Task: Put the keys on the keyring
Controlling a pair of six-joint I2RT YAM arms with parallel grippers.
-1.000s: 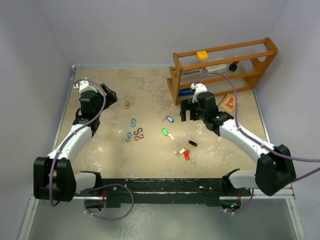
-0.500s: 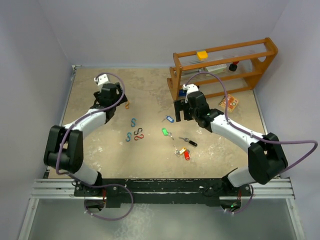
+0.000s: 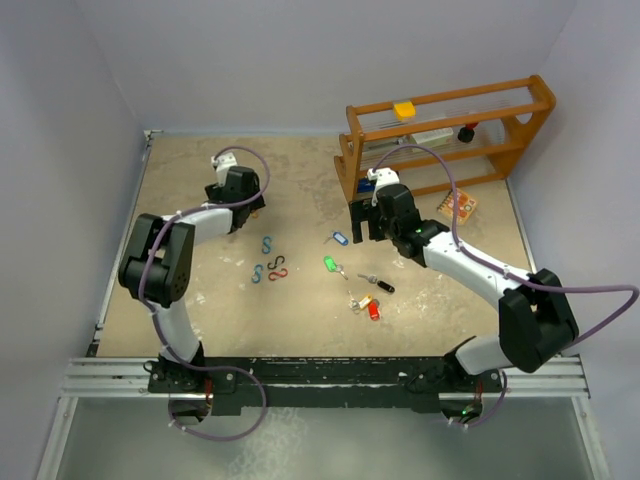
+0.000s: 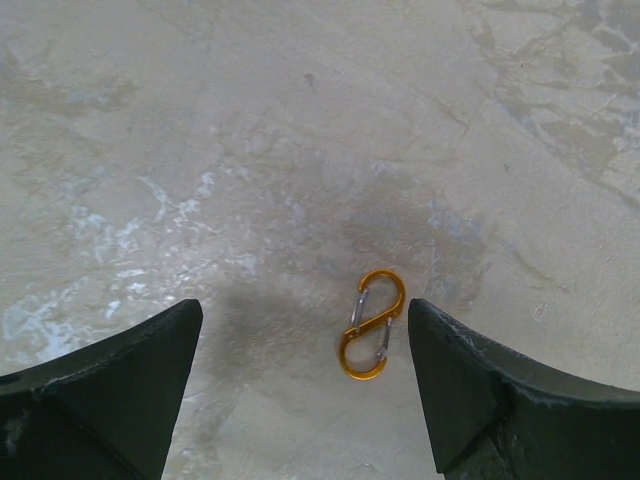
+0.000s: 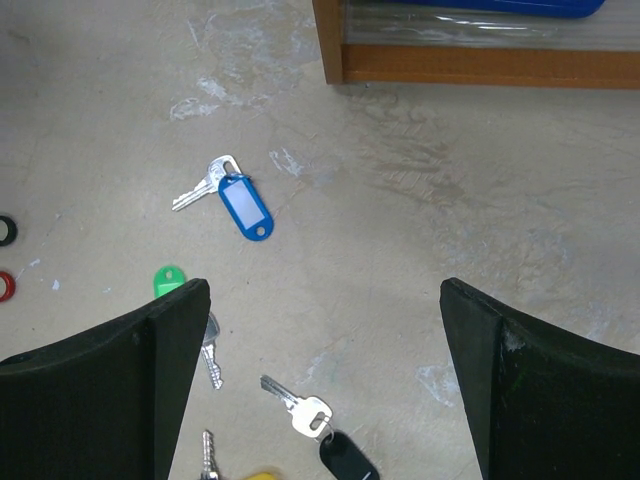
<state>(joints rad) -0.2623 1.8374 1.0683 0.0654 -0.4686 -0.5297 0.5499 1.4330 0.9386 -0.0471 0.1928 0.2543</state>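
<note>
Several keys lie mid-table: blue tag point(image 3: 339, 239), green tag point(image 3: 329, 264), black tag point(image 3: 384, 286), and red point(image 3: 374, 311) and yellow point(image 3: 364, 301) tags bunched together. I cannot make out a separate keyring. My right gripper point(image 3: 362, 222) is open and empty just right of the blue-tag key. Its wrist view shows the gripper point(image 5: 322, 290) above the blue-tag key point(image 5: 245, 207), the green tag point(image 5: 168, 281) and the black-tag key point(image 5: 310, 412). My left gripper point(image 3: 250, 205) is open and empty at the far left. It hovers point(image 4: 303, 310) over an orange S-clip point(image 4: 372, 324).
A wooden rack point(image 3: 440, 135) stands at the back right, close behind my right gripper, and its base shows in the right wrist view point(image 5: 480, 62). An orange booklet point(image 3: 457, 205) lies beside it. Blue point(image 3: 267, 244), black point(image 3: 275, 262) and red point(image 3: 278, 273) S-clips lie left of the keys.
My left gripper has swung right and down, ending over the orange S-clip. My right gripper has moved a little left, towards the blue-tag key. The keys have not moved.
</note>
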